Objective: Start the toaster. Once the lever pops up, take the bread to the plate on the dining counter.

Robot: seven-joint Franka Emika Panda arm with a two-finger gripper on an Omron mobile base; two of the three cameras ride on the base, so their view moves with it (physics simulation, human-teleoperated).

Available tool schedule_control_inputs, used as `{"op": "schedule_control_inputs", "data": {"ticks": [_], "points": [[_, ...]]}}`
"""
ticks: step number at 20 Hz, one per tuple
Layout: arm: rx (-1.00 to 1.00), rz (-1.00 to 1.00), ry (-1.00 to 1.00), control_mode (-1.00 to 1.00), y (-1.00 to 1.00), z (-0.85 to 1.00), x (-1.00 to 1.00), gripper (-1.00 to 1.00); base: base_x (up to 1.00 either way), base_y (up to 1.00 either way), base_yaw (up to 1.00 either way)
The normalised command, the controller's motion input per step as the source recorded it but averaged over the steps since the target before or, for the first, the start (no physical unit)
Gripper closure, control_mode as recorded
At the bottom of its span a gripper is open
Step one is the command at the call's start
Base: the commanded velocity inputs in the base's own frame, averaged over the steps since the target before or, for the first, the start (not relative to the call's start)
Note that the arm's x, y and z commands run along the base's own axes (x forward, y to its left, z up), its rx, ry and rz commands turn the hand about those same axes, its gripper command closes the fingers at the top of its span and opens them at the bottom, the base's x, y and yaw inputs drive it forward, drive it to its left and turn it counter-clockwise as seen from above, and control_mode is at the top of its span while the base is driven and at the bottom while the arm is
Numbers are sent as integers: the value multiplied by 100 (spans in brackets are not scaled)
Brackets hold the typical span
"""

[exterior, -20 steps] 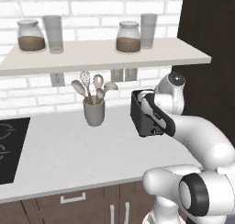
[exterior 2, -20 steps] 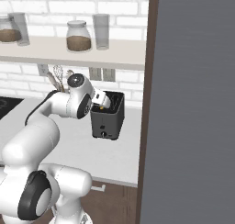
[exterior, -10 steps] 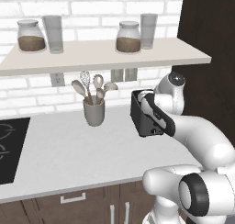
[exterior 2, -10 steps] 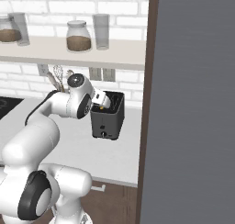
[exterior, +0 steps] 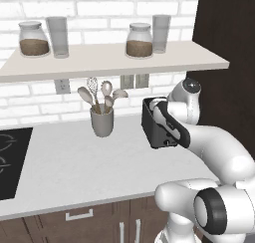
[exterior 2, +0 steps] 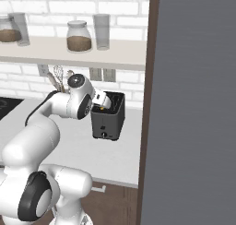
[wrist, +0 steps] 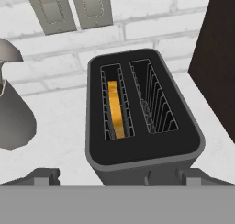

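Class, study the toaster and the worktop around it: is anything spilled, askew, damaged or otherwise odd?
Nothing stands out. The boxy dark grey toaster stands upright on the white worktop, the thin yellow-orange bread slice sits straight in one slot, the other slot is empty, and the grey utensil cup stands upright beside it.

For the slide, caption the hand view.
Open fingers hover above the toaster, bread sitting in its left slot.

Bright even rendered light, soft faint shadows, no glare, sharp throughout, no edge distortion
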Motion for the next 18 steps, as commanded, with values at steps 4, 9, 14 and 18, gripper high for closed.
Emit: {"op": "schedule_control_inputs", "data": {"ticks": [4, 9, 14, 18], "points": [[0, 0, 0, -100, 0, 0, 0, -100, 0, 0, 0], [0, 0, 0, -100, 0, 0, 0, -100, 0, 0, 0], [0, 0, 0, -100, 0, 0, 0, -100, 0, 0, 0], [0, 0, 0, -100, 0, 0, 0, -100, 0, 0, 0]]}}
